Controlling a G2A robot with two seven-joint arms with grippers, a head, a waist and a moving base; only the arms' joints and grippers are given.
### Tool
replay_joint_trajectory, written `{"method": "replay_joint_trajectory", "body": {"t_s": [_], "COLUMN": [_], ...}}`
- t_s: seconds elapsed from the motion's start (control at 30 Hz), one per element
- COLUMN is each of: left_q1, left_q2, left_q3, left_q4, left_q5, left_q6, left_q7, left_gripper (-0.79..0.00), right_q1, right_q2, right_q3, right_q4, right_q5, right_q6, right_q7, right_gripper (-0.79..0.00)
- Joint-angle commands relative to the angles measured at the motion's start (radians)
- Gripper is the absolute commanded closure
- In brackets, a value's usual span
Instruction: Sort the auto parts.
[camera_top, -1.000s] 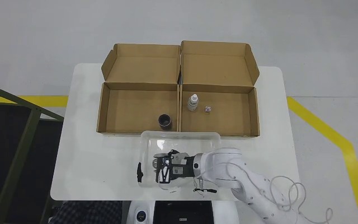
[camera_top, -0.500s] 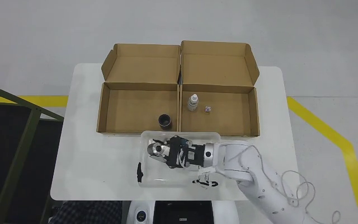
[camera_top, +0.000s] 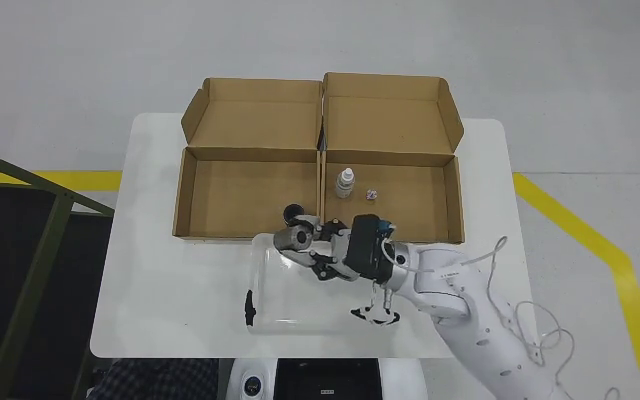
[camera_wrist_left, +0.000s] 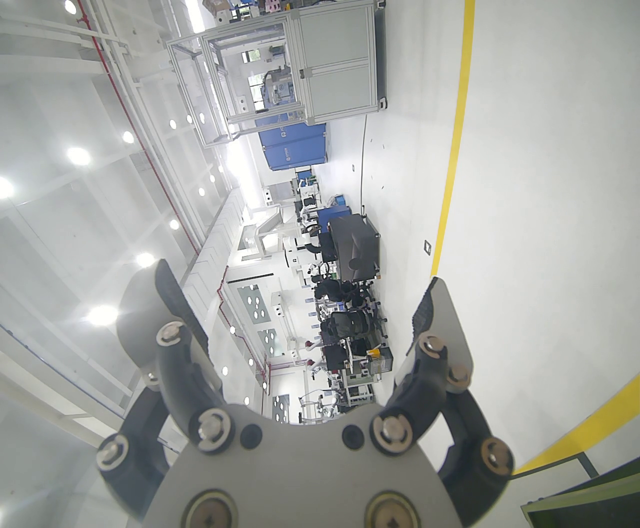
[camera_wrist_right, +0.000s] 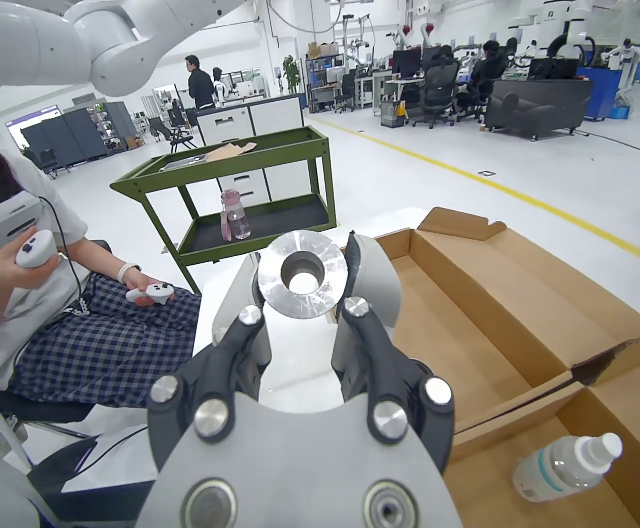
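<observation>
My right gripper hangs above the far edge of the clear plastic tray, close to the left cardboard box, and is shut on a silver metal ring. In the right wrist view the ring with its round hole sits clamped between the fingers. A black cylindrical part lies in the left box. The right box holds a small white bottle and a tiny part. My left gripper is open, pointing out into the room.
A black clip lies by the tray's left side. Both boxes' lids stand open at the back. A seated person holds controllers beside the table.
The right gripper rose out of the tray with the metal ring and moved toward the near wall of the left box.
</observation>
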Motion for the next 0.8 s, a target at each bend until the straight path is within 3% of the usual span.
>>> {"method": "replay_joint_trajectory", "body": {"t_s": [0.0, 0.47, 0.77], "left_q1": [0.000, 0.000, 0.000], "left_q2": [0.000, 0.000, 0.000], "left_q3": [0.000, 0.000, 0.000], "left_q4": [0.000, 0.000, 0.000], "left_q5": [0.000, 0.000, 0.000], "left_q6": [0.000, 0.000, 0.000], "left_q7": [0.000, 0.000, 0.000], "left_gripper": [-0.785, -0.785, -0.785], "right_q1": [-0.005, -0.018, 0.001], "right_q2": [0.001, 0.003, 0.001], "right_q3": [0.013, 0.045, 0.042], "right_q4": [-0.003, -0.026, -0.025], "right_q5": [-0.001, -0.004, -0.055], "right_q6": [0.006, 0.026, 0.073], "right_q7": [-0.011, -0.053, -0.019], "right_gripper": [0.000, 0.000, 0.000]}}
